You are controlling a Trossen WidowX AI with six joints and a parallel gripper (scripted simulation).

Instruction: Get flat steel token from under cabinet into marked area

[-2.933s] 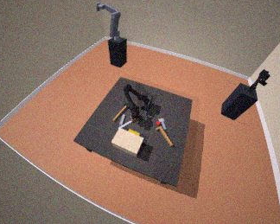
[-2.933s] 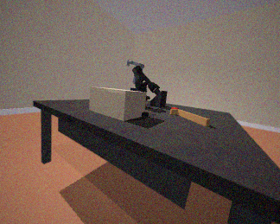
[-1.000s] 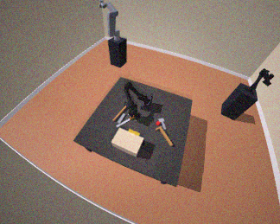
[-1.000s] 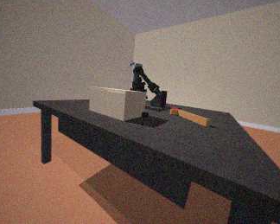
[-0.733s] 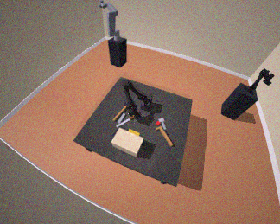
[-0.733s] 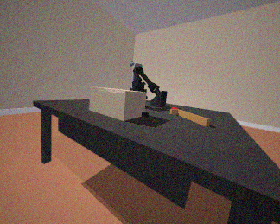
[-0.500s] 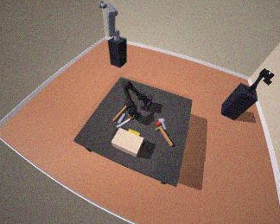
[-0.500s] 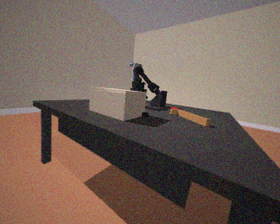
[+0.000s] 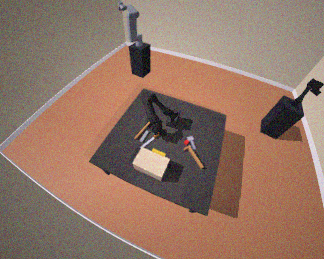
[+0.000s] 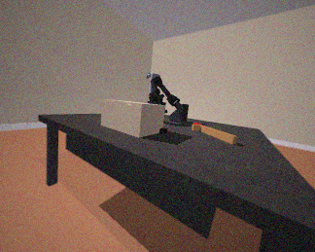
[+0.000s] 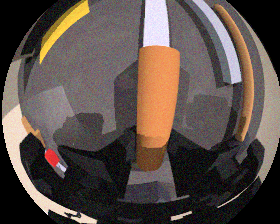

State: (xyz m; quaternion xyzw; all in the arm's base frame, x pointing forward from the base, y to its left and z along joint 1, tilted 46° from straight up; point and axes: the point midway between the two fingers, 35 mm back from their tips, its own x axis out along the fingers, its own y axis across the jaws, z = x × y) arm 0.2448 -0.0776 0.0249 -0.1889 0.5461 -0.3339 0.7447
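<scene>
My gripper (image 11: 151, 130) (image 9: 157, 134) is shut on the orange handle of a flat-bladed tool (image 11: 156, 93). Its pale blade (image 11: 155, 18) (image 9: 148, 141) points away from me, low over the dark table (image 9: 119, 151) and toward the beige cabinet (image 9: 151, 165) (image 10: 132, 118). A yellow line (image 11: 63, 27) (image 9: 159, 152) of the marked area shows on the table by the cabinet's near side. I do not see the steel token in any view. In the exterior view the cabinet hides my fingers; only the arm (image 10: 166, 97) shows behind it.
A second orange-handled tool (image 9: 142, 130) (image 11: 240, 78) lies beside my gripper. A hammer with an orange handle (image 9: 195, 157) (image 10: 215, 133) and a red part (image 9: 187, 142) (image 11: 51, 157) lies on the other side. Two other robot arms on black pedestals are on the floor.
</scene>
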